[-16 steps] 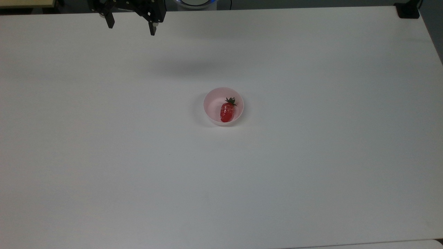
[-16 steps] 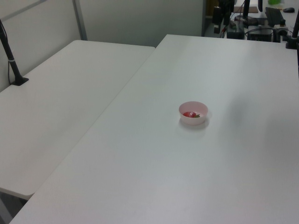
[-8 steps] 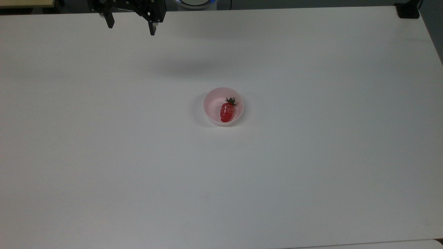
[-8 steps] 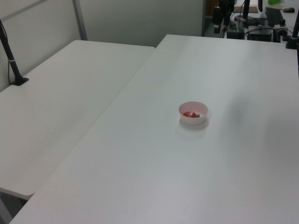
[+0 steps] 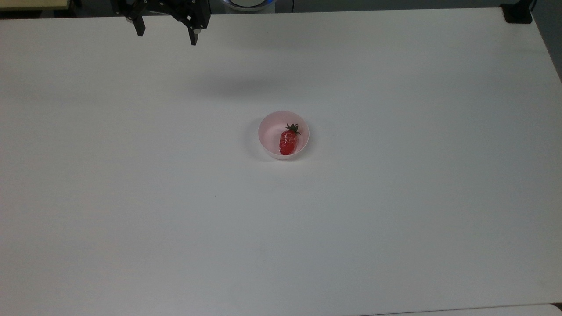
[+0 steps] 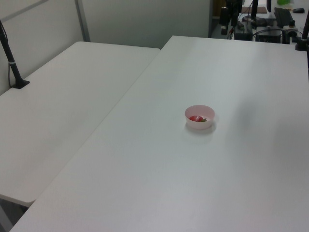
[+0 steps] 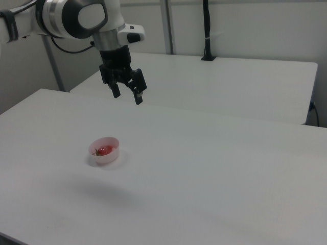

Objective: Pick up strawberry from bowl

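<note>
A small pale pink bowl (image 5: 272,131) (image 6: 200,124) (image 7: 111,156) stands near the middle of the white table. Inside it lies a glossy red strawberry (image 5: 288,141) (image 6: 196,118) (image 7: 104,150) with a dark green cap, its cap end towards the top view's upper right. My black gripper (image 5: 167,37) (image 7: 127,94) hangs open high above the table, far to the top view's upper left of the bowl, with nothing between its fingers. In the right view it is above and to the right of the bowl.
The white table (image 5: 395,197) spreads wide around the bowl. A second white table (image 6: 63,106) adjoins it on the left view's left. A black clamp (image 5: 517,13) sits at the top view's upper right corner. Black posts (image 6: 10,58) (image 7: 206,30) stand at the far table.
</note>
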